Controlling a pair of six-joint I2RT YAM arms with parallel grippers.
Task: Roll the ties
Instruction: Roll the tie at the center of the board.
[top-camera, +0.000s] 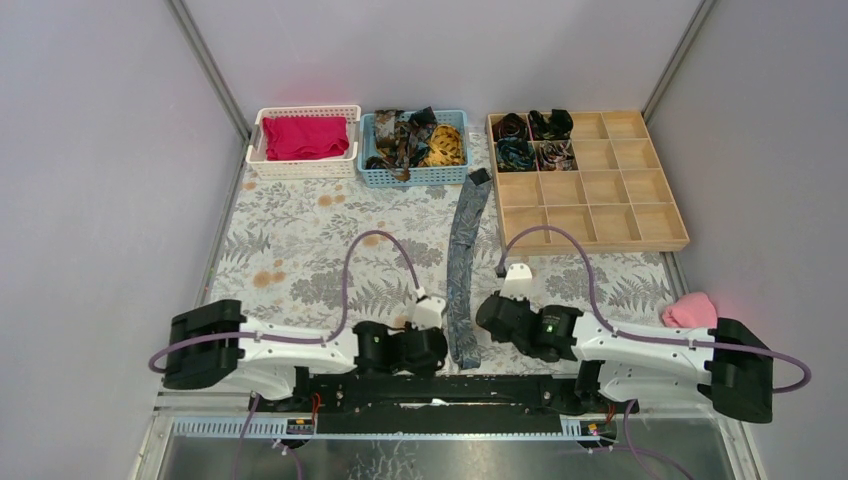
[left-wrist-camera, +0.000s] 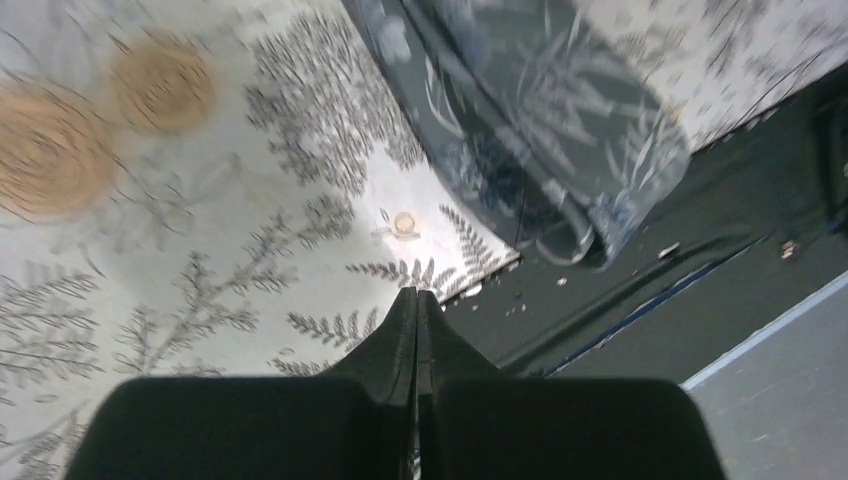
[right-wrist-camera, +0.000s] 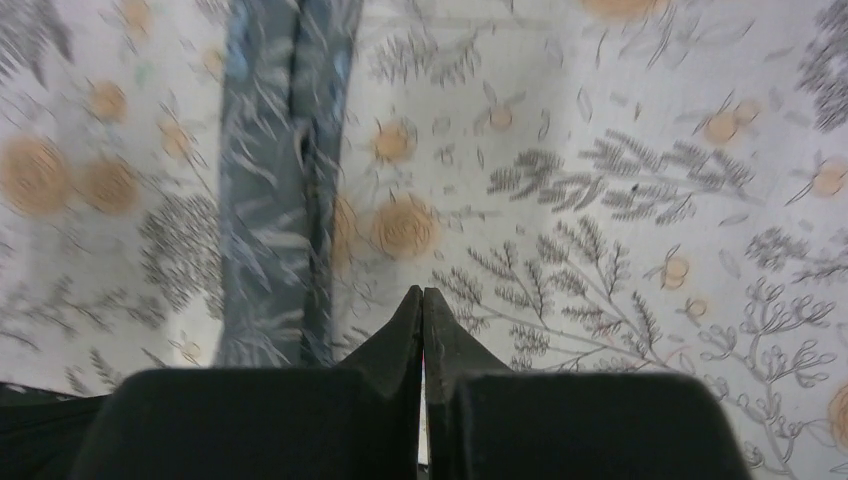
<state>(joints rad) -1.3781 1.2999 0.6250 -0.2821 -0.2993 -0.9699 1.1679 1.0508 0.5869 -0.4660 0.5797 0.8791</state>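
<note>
Left gripper (left-wrist-camera: 417, 296) has its fingers pressed together with nothing between them; right gripper (right-wrist-camera: 422, 292) likewise closed and empty. Both low over floral tablecloth (top-camera: 300, 240), flanking near end of grey tie (top-camera: 465, 270): left at its 9 o'clock, right at its 3 o'clock, neither on it

Tie lies flat and unrolled. Long axis runs 6 to 12 o'clock in the top view, leaning a shade toward 1. Broader end at 6 by the near table edge; narrow dark-tipped end points at 12, between blue basket (top-camera: 413, 178) and wooden tray (top-camera: 620, 190)

Probably laid lengthwise between the arms so both can reach the end where a roll would start

Loose ties (top-camera: 420, 140) heaped in the basket. Rolled ties (top-camera: 532, 140) fill four far-left tray compartments, rest bare; job looks early
</note>
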